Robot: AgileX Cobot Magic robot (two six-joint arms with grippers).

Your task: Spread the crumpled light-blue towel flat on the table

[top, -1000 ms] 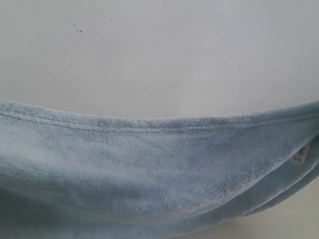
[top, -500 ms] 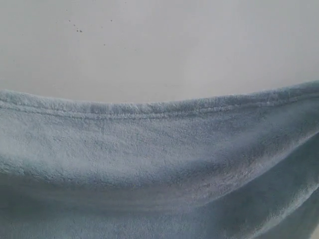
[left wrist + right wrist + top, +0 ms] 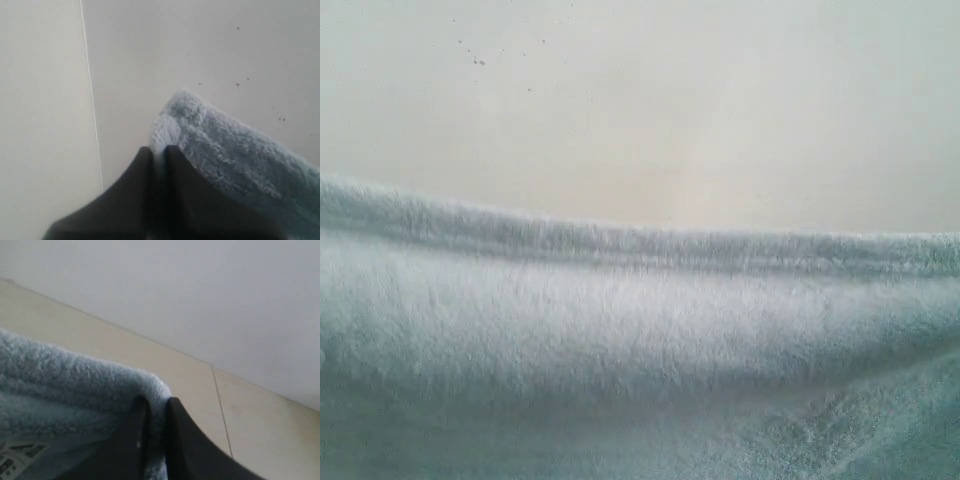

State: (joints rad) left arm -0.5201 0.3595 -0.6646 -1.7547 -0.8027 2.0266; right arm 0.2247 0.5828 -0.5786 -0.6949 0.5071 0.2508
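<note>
Left gripper (image 3: 159, 150): we see the two dark fingers drawn close together, with only a thin slit between them, pinching a corner of the pale-blue towel (image 3: 235, 155). The fluffy corner pokes out just past the fingertips, and the rest of the cloth runs off to one side of the fingers.

Right gripper (image 3: 156, 402): here too the fingers are nearly closed, clamping a fold of the same cloth. The pile bulges over the fingertips. A white printed label (image 3: 17, 455) lies on the fabric close beside this gripper, partly cut off by the frame edge.

In the exterior view we see neither gripper. The cloth fills the lower half of the frame, very near the camera and soft in focus. Its hemmed upper edge (image 3: 640, 245) runs across the whole width, slightly higher at the left. Behind it stands an off-white wall (image 3: 720, 110) with a few dark specks (image 3: 478, 60).

We cannot tell whether the cloth's lower part touches any surface. In the wrist views, pale panels with thin seams (image 3: 92, 100) lie behind it.
</note>
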